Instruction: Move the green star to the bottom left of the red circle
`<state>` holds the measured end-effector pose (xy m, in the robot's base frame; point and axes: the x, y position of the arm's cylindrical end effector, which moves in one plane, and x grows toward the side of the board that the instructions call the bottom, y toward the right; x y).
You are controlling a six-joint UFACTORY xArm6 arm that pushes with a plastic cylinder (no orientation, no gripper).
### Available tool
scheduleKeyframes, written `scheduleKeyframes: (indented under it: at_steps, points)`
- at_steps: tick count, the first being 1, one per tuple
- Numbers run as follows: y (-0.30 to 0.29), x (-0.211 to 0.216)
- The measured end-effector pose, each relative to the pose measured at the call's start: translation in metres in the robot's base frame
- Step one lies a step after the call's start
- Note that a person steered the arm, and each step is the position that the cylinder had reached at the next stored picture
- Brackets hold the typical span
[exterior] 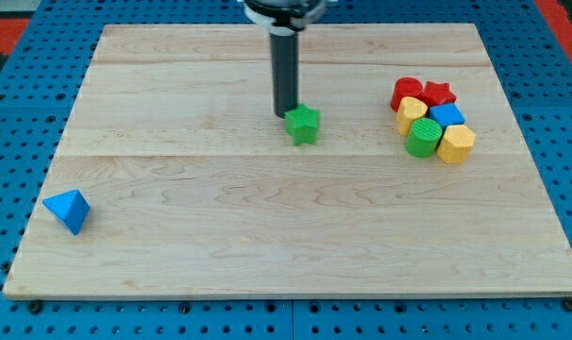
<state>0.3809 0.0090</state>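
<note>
- The wooden surface (267,246) is seen resting on a blue perforated base (3,189).
- Nearest the view's bottom, a blue triangular block (67,210) is located alone by the surface's left edge, at about 8 o'clock from the green star and well apart from it.
- The green star (304,124) is located near the centre of the surface, slightly above the middle line.
- My tip (285,114) is positioned at about 10 o'clock from the green star, just beside it; contact appears likely but cannot be confirmed.
- No fingers are fitted; the arm ends in a straight dark rod, so no spread or pinch state applies.
- A cluster is located at about 3 o'clock from the green star, well apart from it.
- In the cluster's near row, a green cylinder (422,138) and a yellow hexagonal block (456,144) are touching.
- Behind these, a yellow block (411,111) and a blue block (446,115) are seen.
- Farthest back, the red circle (406,92) and a red star (439,92) are placed side by side.
</note>
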Motion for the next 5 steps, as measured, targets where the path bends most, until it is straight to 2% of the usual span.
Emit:
scheduleKeyframes:
  at_steps: [1, 2, 4, 5]
  points:
    - [-0.047, 0.006]
    - [-0.034, 0.036]
    - [0.071, 0.029]
    - [0.071, 0.028]
